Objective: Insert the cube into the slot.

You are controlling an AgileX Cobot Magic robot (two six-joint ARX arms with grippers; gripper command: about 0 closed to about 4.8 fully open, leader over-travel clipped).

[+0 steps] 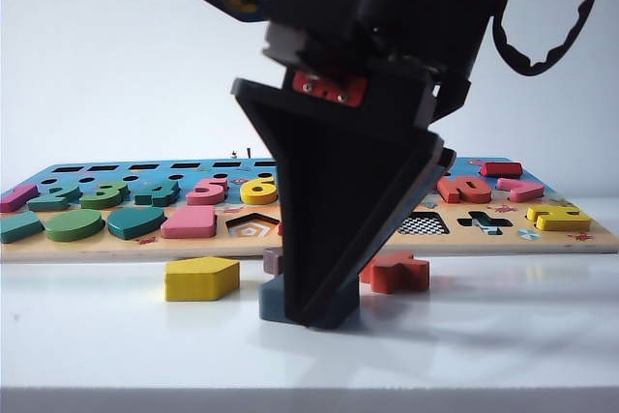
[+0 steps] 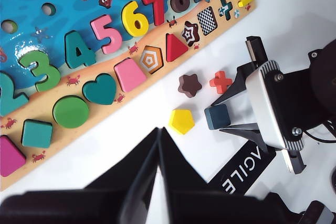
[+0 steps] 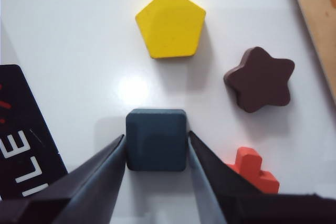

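A: What colour is the cube (image 3: 156, 139)?
B: Dark slate blue, lying on a glossy white bench (image 3: 68, 40). Both black fingers of the right hand (image 3: 156, 153) sit at its sides.
A: And the other loose pieces?
B: A yellow pentagon (image 3: 170, 23), a dark brown star (image 3: 259, 78) and a red-orange cross (image 3: 254, 169).
A: The slot (image 2: 206, 20)?
B: Black-and-white checkerboard floor, set in the tan strip of a board (image 2: 58, 30) that is otherwise blue.
A: Any other patterns?
B: The pentagon recess (image 2: 151, 60) has orange, white and dark rings. The left hand (image 2: 157, 182) is black too.
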